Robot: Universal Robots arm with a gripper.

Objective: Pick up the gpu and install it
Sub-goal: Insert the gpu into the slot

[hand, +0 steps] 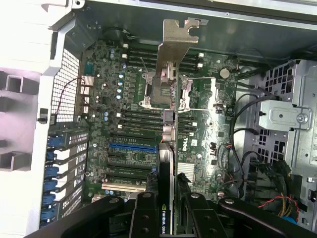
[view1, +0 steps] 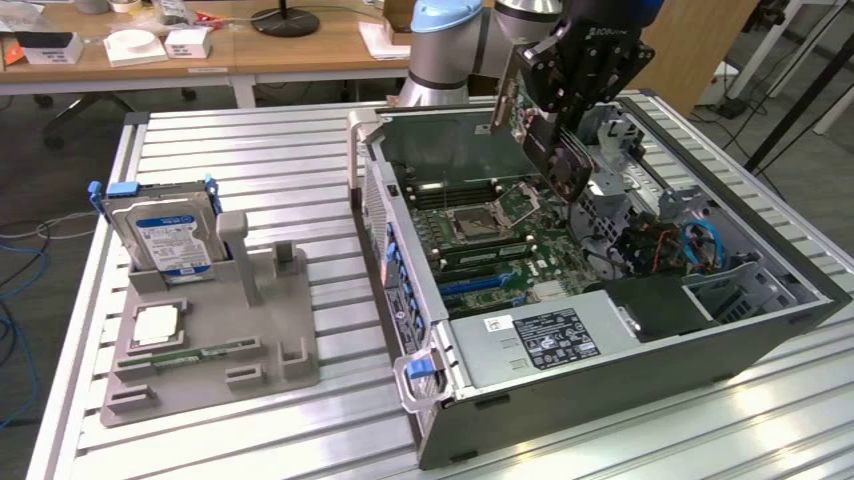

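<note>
Exterior view: the single arm [view1: 447, 40] is reaching in from the bench's [view1: 267, 420] far edge, wrist bending downward, and it is carrying the black gripper [view1: 561, 110] over the one open computer case [view1: 747, 330], which is lying on its side across the bench's half on the exterior view's right. The gripper is clamping narrowly on the gpu [view1: 518, 110]. That card is hanging on edge in the air above the motherboard [view1: 494, 235], not seated in any slot. From the wrist view the gpu [hand: 168, 163] is showing edge-on, with its silver bracket [hand: 176, 44] at the far end. Two black fingers [hand: 144, 215] are pressing its sides, one on each face, and a single blue slot [hand: 132, 147] is lying on the board just beside the card's line. Toward the bench's edge on the exterior view's left, one grey fixture [view1: 267, 330] is carrying three parts: one hard drive [view1: 167, 235] standing upright, one processor chip [view1: 158, 322] lying flat, and one green memory stick [view1: 200, 352] lying just beside it.
</note>
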